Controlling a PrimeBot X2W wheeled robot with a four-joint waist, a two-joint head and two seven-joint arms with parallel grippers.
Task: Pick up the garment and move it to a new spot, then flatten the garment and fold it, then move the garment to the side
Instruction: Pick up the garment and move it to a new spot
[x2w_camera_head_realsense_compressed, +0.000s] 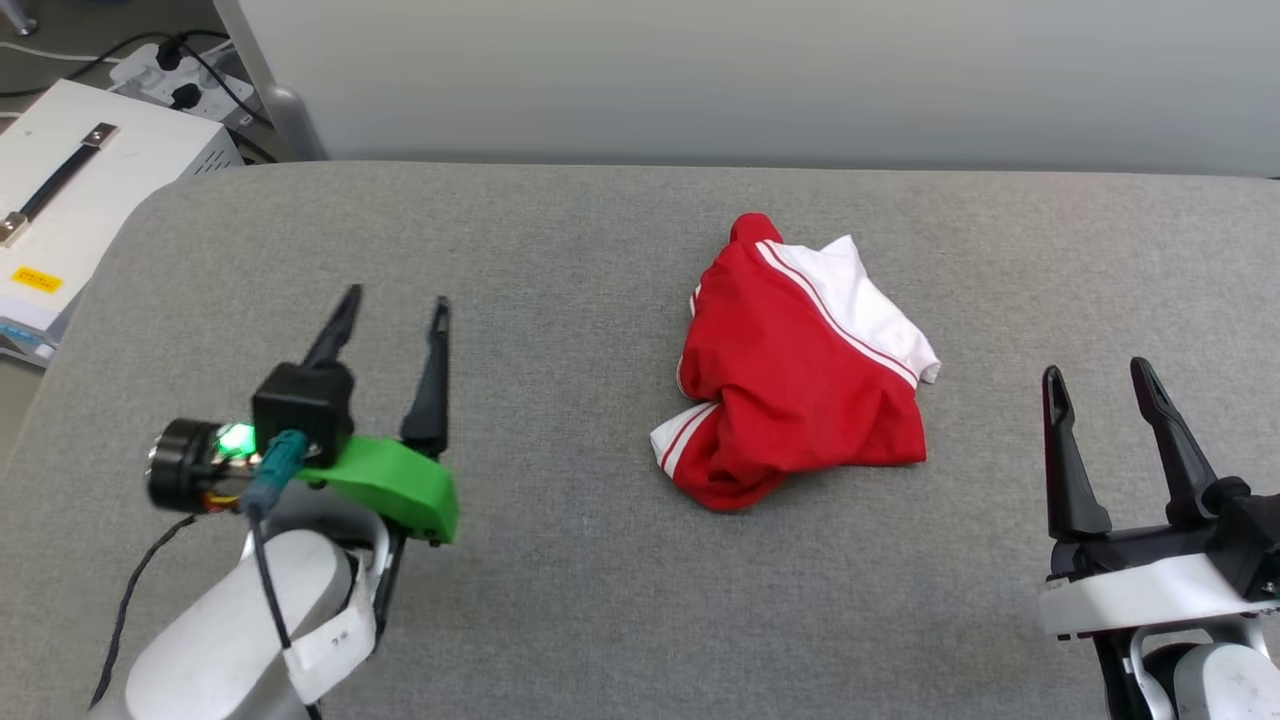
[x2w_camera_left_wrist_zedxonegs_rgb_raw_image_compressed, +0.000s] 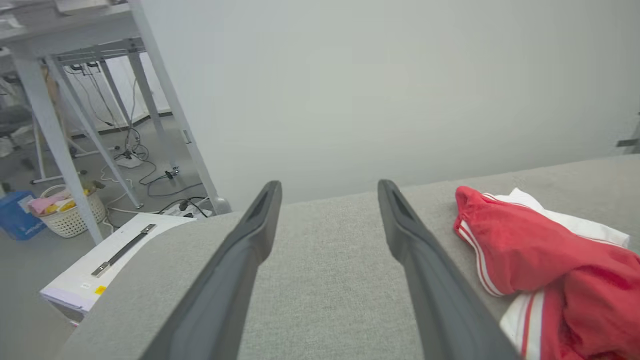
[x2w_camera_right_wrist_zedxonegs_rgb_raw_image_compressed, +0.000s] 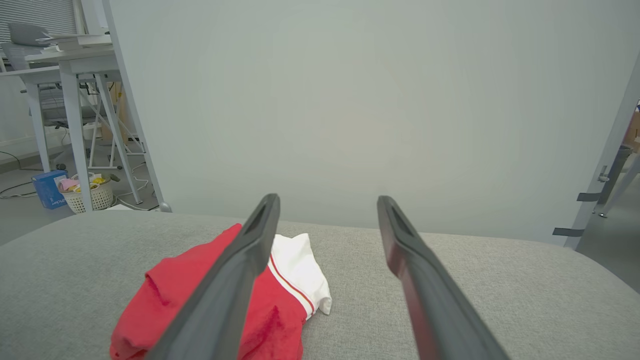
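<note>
- Now, your crumpled red jersey (x2w_camera_head_realsense_compressed: 800, 380) with white sleeves lies on the grey fabric surface (x2w_camera_head_realsense_compressed: 560, 560).
- Your left gripper (x2w_camera_head_realsense_compressed: 395, 297) and right gripper (x2w_camera_head_realsense_compressed: 1095, 368) flank it, both spread, holding nothing.

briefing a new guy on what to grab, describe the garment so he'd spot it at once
A wide grey cloth-covered table stands before a pale wall. Right of its middle, between the left gripper and the right gripper, lies a crumpled garment. It is the one bright red thing there, with white sleeves and red-and-white striped trim.
</note>
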